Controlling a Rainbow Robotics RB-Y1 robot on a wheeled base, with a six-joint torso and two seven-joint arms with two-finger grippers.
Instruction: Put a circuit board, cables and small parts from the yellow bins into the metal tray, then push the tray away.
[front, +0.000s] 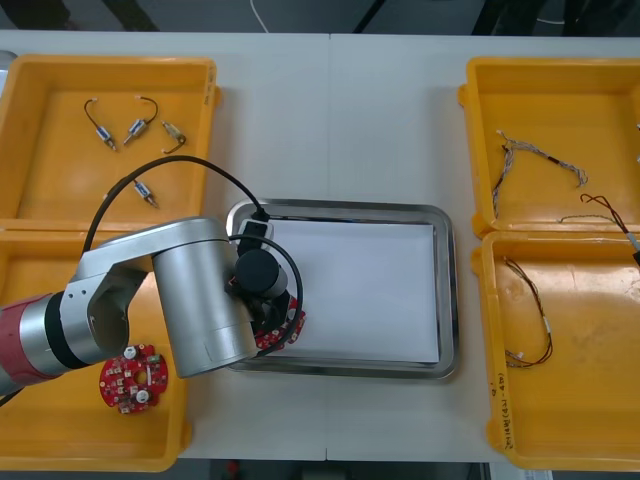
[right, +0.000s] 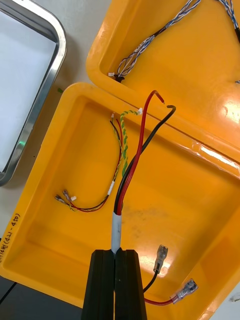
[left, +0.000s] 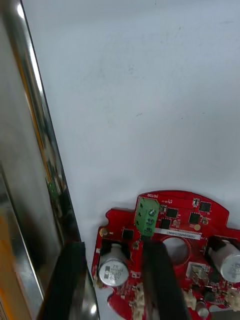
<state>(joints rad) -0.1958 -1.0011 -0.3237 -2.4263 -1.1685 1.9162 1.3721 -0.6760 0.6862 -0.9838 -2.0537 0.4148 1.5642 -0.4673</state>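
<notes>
- A red circuit board (left: 165, 235) lies with one edge between the open fingers of the left end effector (left: 115, 246). It lies just inside the metal tray (front: 448, 290), at the tray's left near corner.
- A second circuit board (front: 130, 378) is seen in the left yellow bin (front: 60, 445), beside the tray.
- A red and black cable (right: 132, 170) is clamped in the right end effector (right: 116, 252), whose fingers are pressed together on it, above the right yellow bin (right: 190, 210), beside the tray's right rim.

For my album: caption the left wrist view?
Left end effector open over a red circuit board inside the metal tray.
</notes>
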